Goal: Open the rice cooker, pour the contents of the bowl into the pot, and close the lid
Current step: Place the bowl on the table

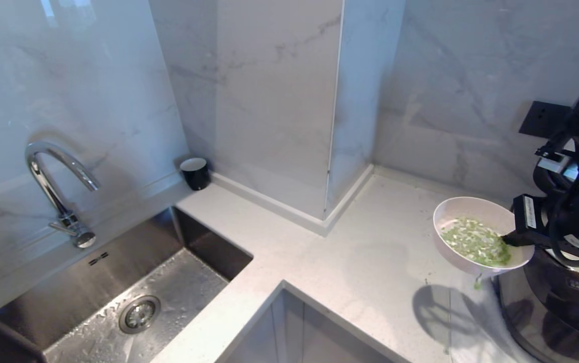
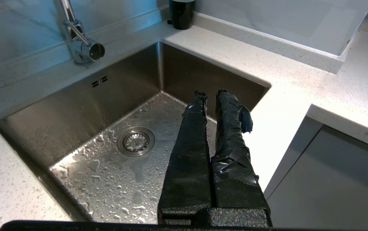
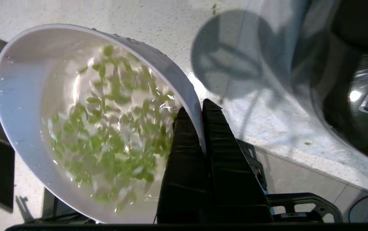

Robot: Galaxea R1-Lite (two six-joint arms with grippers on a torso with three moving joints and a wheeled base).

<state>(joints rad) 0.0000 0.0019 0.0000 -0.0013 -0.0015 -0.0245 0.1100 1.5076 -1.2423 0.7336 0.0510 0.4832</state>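
Note:
My right gripper (image 1: 509,237) (image 3: 196,110) is shut on the rim of the bowl (image 1: 471,212) (image 3: 20,83), one finger inside and one outside. The bowl hangs tilted above the counter, just left of the dark rice cooker (image 1: 557,307) (image 3: 357,106). Its contents (image 1: 476,242) (image 3: 107,141), green chopped bits in whitish liquid, pool toward the low side. A green drip (image 1: 477,283) hangs under the low rim. My arm hides the pot and the lid. My left gripper (image 2: 210,93) is parked above the sink, shut and empty.
A wet steel sink (image 1: 209,242) with a chrome faucet (image 1: 52,176) fills the left. A black cup (image 1: 194,173) stands in the back corner. The white counter (image 1: 360,252) runs between sink and cooker, with a dark wall socket (image 1: 541,118) behind my arm.

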